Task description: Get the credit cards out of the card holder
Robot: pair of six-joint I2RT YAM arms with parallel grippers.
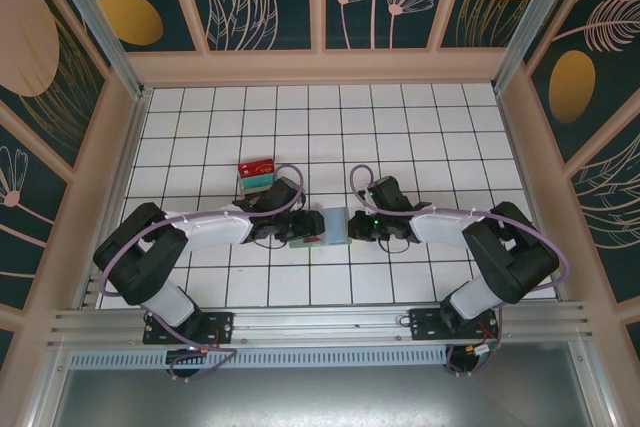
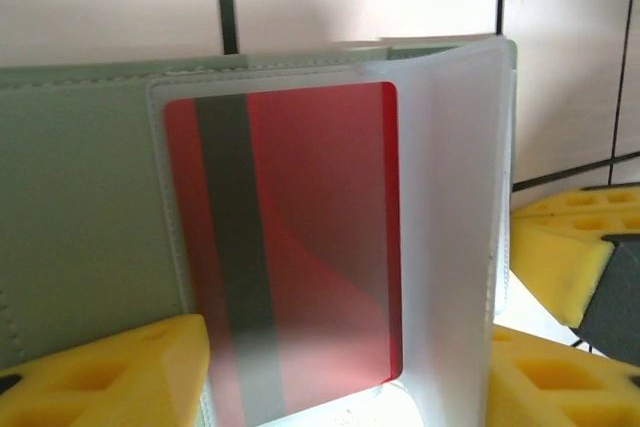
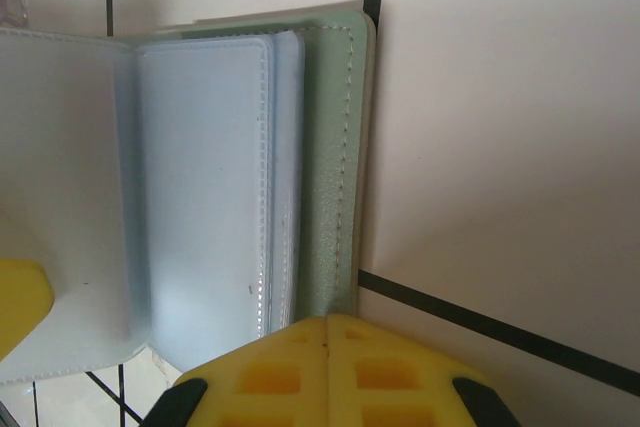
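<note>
The right jaws, shut tight, grip the cover edge of the card holder (image 1: 322,228) at the middle of the surface (image 1: 420,127). The left jaws stand open astride its clear sleeve (image 2: 440,247), holding nothing. The red card (image 2: 300,237) inside looks stiff, light and slick, so pinch it at the sleeve's mouth. Beyond, a pile of coloured cards (image 1: 256,175) sits close, with open tiles behind.

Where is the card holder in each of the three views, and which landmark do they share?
Top external: card holder near the picture's centre.
Left wrist: fills left and centre, red card in its clear sleeve.
Right wrist: left half, opened, light blue inside.
Shared landmark: white tiled table.
</note>
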